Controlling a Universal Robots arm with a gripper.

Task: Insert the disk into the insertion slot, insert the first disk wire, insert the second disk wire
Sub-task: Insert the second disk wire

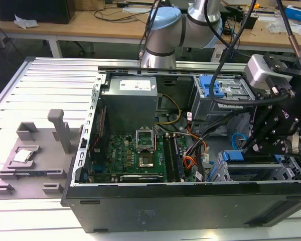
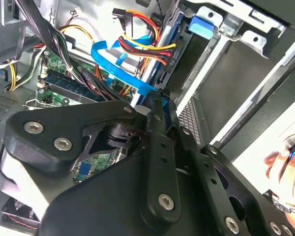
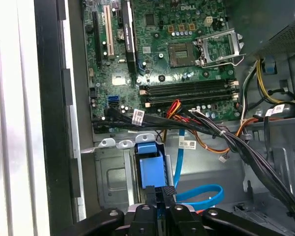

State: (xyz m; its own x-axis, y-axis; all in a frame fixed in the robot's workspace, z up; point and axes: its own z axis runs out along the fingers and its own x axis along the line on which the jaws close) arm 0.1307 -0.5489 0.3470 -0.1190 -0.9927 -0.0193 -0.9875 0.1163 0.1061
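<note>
Hovering low inside the open black computer case (image 1: 155,211), the black claw (image 1: 256,143) sits right at the grey perforated sheet-metal drive cage (image 1: 286,173) in the case's corner on the exterior view's right. In the first wrist view the claw's fingertips (image 3: 168,192) come together tightly around a black plug just beside the bright blue plastic carrier frame (image 3: 151,164) of the disk, so I judge the claw closed on a cable connector, though which wire it belongs to cannot be made out.

Disk: the carrier already sits within the insertion slot; only its blue end shows, with the silver body and label hidden. Step one looks done.

Step in hand, by judgement: seating a disk wire at the back of the drive. The move calls for squaring the plug to its socket and pressing straight in, without snagging neighbouring cables.

The thin flat light-blue looping cable (image 3: 201,194) curls near the carrier and runs up toward the green motherboard (image 3: 187,49). In the second wrist view the same ribbon (image 2: 113,59) passes under a red, yellow and orange wire bundle (image 2: 147,42). The case rests on a ribbed metal worktop (image 1: 40,85).
</note>
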